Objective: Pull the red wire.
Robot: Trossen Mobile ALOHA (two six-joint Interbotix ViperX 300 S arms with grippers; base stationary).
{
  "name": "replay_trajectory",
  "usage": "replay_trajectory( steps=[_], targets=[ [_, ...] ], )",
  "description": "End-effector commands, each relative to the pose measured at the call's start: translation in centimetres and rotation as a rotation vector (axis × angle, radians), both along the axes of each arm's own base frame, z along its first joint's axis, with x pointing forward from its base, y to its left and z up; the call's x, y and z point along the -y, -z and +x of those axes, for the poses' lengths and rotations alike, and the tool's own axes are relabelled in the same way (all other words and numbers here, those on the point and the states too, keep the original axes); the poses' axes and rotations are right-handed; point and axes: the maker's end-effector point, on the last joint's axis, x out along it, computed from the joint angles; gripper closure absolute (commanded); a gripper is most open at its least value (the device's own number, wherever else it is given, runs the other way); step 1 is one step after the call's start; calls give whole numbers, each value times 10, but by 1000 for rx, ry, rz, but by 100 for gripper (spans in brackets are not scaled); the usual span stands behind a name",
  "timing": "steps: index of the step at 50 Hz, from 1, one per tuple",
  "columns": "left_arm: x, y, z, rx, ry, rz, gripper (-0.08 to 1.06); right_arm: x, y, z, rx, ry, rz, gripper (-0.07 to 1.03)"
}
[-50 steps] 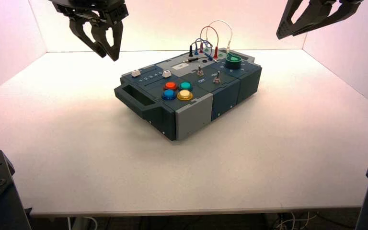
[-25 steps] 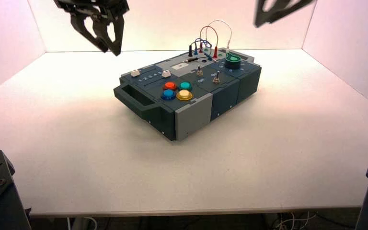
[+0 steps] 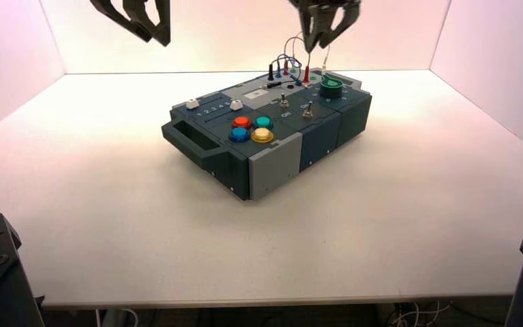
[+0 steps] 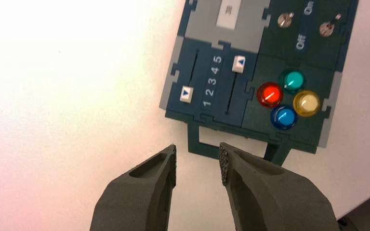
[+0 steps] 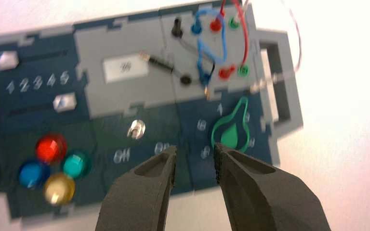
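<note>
Your right pincer (image 3: 321, 42) is up over the far end of the box (image 3: 272, 122), spread and gripping nothing! Right there beside it, from your high view, the red wire (image 5: 244, 36) arches up, its near red plug (image 3: 306, 75) standing in the box just below the pincer. The white wire (image 5: 296, 38) loops by it too, the blue wire (image 5: 224, 38) sits lower, and the green knob (image 3: 331, 87) lies below and to the right of the pincer. Over to the left, your left pincer (image 3: 155, 37) hangs above the far side of the bench (image 3: 143, 238), spread and empty, well apart from the red wire.
</note>
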Motion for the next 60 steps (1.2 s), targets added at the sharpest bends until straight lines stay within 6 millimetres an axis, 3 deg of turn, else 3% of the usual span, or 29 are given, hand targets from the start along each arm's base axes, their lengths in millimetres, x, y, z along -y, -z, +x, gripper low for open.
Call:
replay_trajectory(
  steps=[1, 20, 60],
  targets=[
    [8, -12, 0, 47, 28, -20, 48, -3, -16, 27, 41, 19, 15, 53],
    [17, -10, -5, 41, 62, -15, 48, 1, 0, 64, 14, 63, 0, 55],
    [17, -7, -6, 29, 65, -8, 48, 3, 48, 84, -67, 82, -41, 62]
  ],
)
